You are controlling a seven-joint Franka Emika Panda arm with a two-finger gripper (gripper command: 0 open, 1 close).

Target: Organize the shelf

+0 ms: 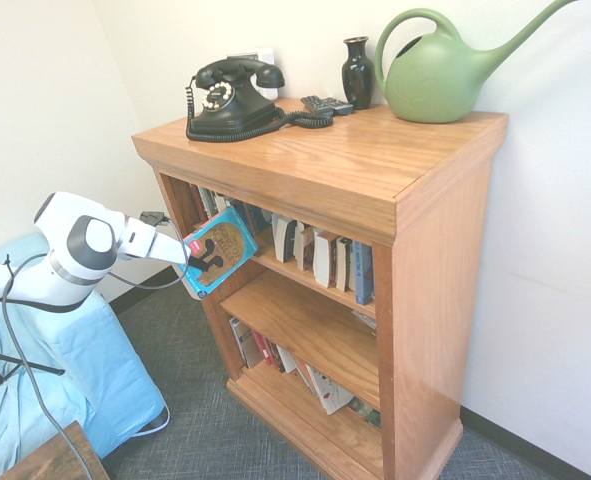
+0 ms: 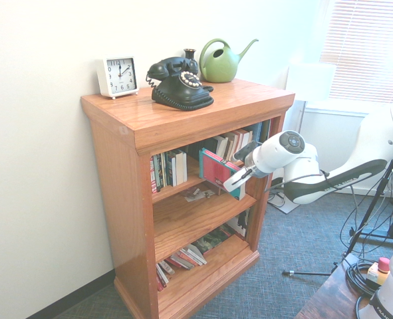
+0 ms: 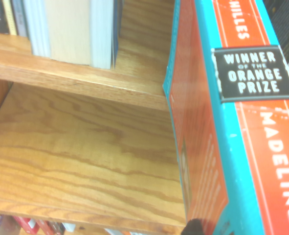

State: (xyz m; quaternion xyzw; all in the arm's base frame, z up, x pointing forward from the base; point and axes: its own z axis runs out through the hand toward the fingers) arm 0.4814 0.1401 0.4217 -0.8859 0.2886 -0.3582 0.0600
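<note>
Dark carpet (image 1: 190, 370) lies beneath the bookcase (image 1: 325, 185), warm orange-brown wood with visible grain, an overhanging top and rows of books inside, standing against a pale wall (image 2: 36, 133). I reach toward the bookcase's open front, my wrist slanting down, my claw (image 2: 233, 183) pinching a tilted blue-edged book (image 1: 218, 251) just before its upper shelf.

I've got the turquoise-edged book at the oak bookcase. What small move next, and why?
I'd rotate the white gripper slightly to bring the turquoise-edged paperback upright before pushing in. It hangs tilted at the front of the bookcase's upper inner shelf, where books stand on both sides, so a slanted entry would probably catch.
</note>
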